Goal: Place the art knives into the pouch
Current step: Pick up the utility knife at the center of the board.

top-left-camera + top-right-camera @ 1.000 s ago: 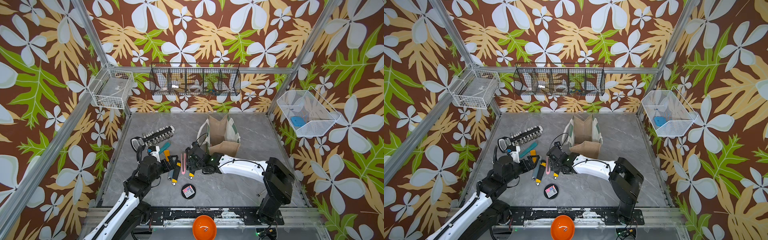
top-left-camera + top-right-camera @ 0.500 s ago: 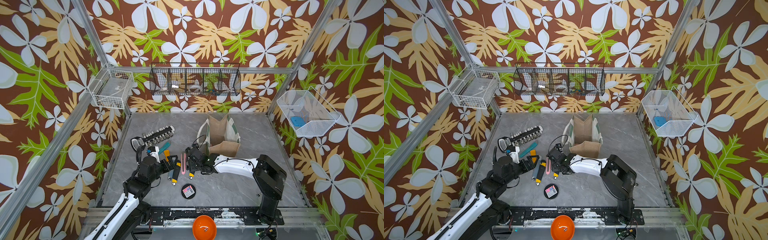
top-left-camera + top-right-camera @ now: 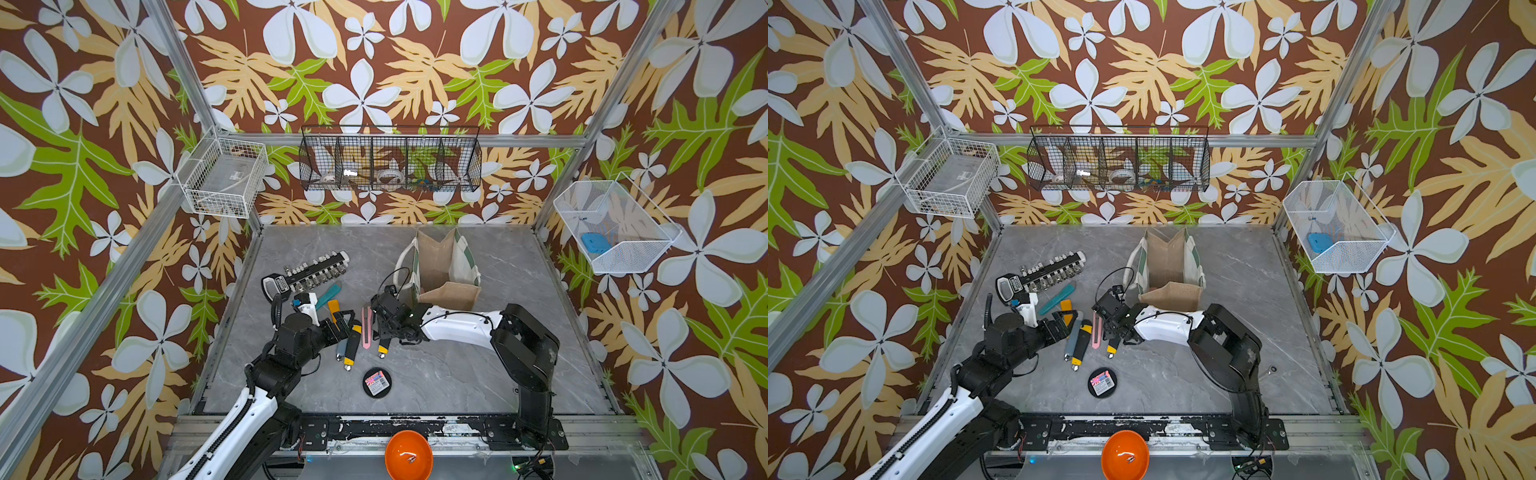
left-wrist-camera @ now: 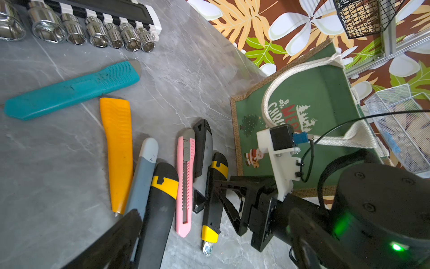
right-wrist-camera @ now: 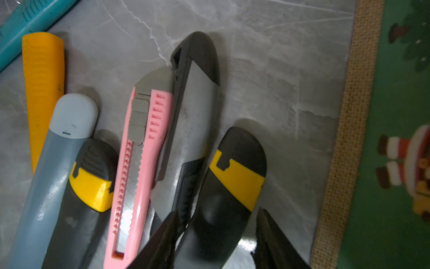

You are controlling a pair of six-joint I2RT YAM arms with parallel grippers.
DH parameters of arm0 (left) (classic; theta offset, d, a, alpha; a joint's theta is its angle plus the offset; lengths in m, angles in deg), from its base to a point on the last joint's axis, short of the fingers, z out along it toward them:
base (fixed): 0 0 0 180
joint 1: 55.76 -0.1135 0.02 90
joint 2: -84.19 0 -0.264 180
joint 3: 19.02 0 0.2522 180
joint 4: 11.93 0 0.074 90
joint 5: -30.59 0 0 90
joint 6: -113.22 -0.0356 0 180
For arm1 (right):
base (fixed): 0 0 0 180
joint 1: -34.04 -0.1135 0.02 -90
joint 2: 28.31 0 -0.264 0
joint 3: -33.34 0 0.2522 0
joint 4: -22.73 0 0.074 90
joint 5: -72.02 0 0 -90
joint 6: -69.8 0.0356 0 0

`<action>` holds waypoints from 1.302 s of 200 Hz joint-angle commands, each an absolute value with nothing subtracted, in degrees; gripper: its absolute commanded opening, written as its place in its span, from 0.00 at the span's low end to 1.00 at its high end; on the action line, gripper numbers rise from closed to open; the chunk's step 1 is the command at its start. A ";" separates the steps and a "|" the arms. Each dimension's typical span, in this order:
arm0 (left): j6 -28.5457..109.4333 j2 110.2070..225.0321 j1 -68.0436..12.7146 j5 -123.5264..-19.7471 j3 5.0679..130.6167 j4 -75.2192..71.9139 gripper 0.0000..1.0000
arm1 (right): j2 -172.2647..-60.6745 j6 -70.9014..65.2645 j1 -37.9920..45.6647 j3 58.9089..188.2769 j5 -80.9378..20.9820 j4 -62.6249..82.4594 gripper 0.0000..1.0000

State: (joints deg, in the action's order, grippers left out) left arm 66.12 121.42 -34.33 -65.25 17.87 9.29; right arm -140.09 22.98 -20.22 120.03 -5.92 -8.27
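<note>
Bright, even light is filling all four views.
The orange knife (image 5: pixel 41 81) is casting a soft shadow on the tabletop (image 5: pixel 279 69); the bag (image 5: pixel 395 104) is blurring at the right wrist view's edge.

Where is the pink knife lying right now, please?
In a top view, the pink knife lies between a black-and-yellow knife and the right gripper.

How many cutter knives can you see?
7, all near the pouch: teal, orange, blue-grey, big black-yellow, pink, grey-black, and a small black-yellow one inside the right gripper.
</note>
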 commanded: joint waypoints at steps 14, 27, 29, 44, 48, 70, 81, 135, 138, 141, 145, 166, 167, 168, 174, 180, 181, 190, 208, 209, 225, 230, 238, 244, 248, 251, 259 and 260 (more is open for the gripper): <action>65.01 121.40 -34.45 -64.45 18.03 9.08 1.00 | -141.43 22.73 -19.93 121.77 -2.79 -10.50 0.52; 64.72 121.29 -34.49 -63.86 18.03 9.41 1.00 | -141.93 22.44 -19.77 122.37 -2.30 -11.07 0.52; 64.71 121.28 -34.49 -63.75 18.03 9.46 1.00 | -142.05 22.43 -19.76 122.41 -2.39 -11.07 0.51; 64.53 121.02 -34.49 -63.22 17.94 9.65 1.00 | -142.63 22.22 -19.60 122.73 -2.68 -10.92 0.50; 64.54 120.94 -34.47 -63.20 17.94 9.73 1.00 | -142.86 22.25 -19.58 122.84 -2.71 -11.02 0.50; 64.47 120.56 -34.49 -63.16 17.86 9.91 1.00 | -144.09 22.14 -19.52 123.86 -1.70 -11.86 0.48; 64.49 120.31 -34.48 -62.86 17.85 10.06 1.00 | -144.64 21.83 -19.41 124.30 -1.59 -12.00 0.48; 64.27 119.31 -34.49 -61.60 17.59 10.58 1.00 | -146.56 21.64 -18.92 125.23 -2.43 -12.50 0.48; 64.28 119.31 -34.49 -61.60 17.59 10.61 1.00 | -146.60 21.66 -18.91 125.24 -2.32 -12.55 0.48; 64.27 119.34 -34.49 -61.60 17.59 10.55 1.00 | -146.68 21.71 -18.88 125.24 -2.19 -12.63 0.48; 64.35 119.44 -34.48 -61.67 17.59 10.54 1.00 | -146.76 21.66 -18.87 125.22 -2.06 -12.74 0.48; 64.24 119.92 -34.49 -61.96 17.59 10.15 1.00 | -147.20 21.72 -18.78 125.35 -1.16 -13.60 0.48; 64.21 119.94 -34.49 -61.96 17.63 10.17 1.00 | -147.21 21.72 -18.78 125.38 -1.18 -13.70 0.48; 64.20 119.99 -34.45 -61.96 17.61 10.13 1.00 | -147.26 21.72 -18.78 125.35 -1.14 -13.75 0.48; 64.18 120.07 -34.49 -62.04 17.67 10.09 1.00 | -147.39 21.71 -18.78 125.50 -0.98 -14.01 0.48; 64.18 120.14 -34.49 -62.04 17.68 9.96 1.00 | -147.49 21.57 -18.70 125.48 -0.98 -14.07 0.48; 64.18 120.14 -34.49 -62.04 17.68 9.94 1.00 | -147.53 21.56 -18.70 125.49 -0.96 -14.07 0.48; 64.18 120.26 -34.49 -62.13 17.75 9.83 1.00 | -147.57 21.57 -18.70 125.42 -1.01 -14.00 0.48; 64.19 120.50 -34.48 -62.24 17.85 9.59 1.00 | -147.27 20.79 -18.61 125.05 -1.86 -13.07 0.46; 64.18 120.54 -34.49 -62.23 17.85 9.58 1.00 | -147.25 20.77 -18.61 125.01 -1.88 -13.00 0.46; 64.09 120.75 -34.49 -62.42 17.85 9.39 1.00 | -146.66 20.68 -18.61 124.67 -1.90 -12.49 0.42; 64.09 120.90 -34.49 -62.52 17.85 9.26 1.00 | -146.40 20.67 -18.61 124.56 -1.98 -12.22 0.40; 64.05 121.12 -34.49 -62.63 17.90 9.13 1.00 | -146.04 20.52 -18.61 124.40 -2.23 -11.68 0.37; 64.03 121.32 -34.43 -62.70 17.98 9.06 1.00 | -145.84 20.49 -18.61 124.23 -2.41 -11.40 0.35; 64.01 121.36 -34.48 -62.70 17.94 8.99 1.00 | -145.82 20.44 -18.61 124.39 -2.58 -11.30 0.34; 64.01 121.49 -34.47 -62.71 17.94 8.95 1.00 | -145.82 20.46 -18.56 124.44 -2.76 -11.33 0.33; 64.02 121.75 -34.49 -62.83 17.96 8.95 1.00 | -145.89 20.49 -18.59 124.74 -2.88 -11.50 0.33; 64.01 121.78 -34.49 -62.79 17.95 8.91 1.00 | -145.90 20.44 -18.60 124.81 -2.92 -11.51 0.33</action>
State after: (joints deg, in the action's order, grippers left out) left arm 64.65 121.29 -34.33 -62.52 17.81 10.56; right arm -146.06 20.88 -18.52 124.62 -1.55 -10.17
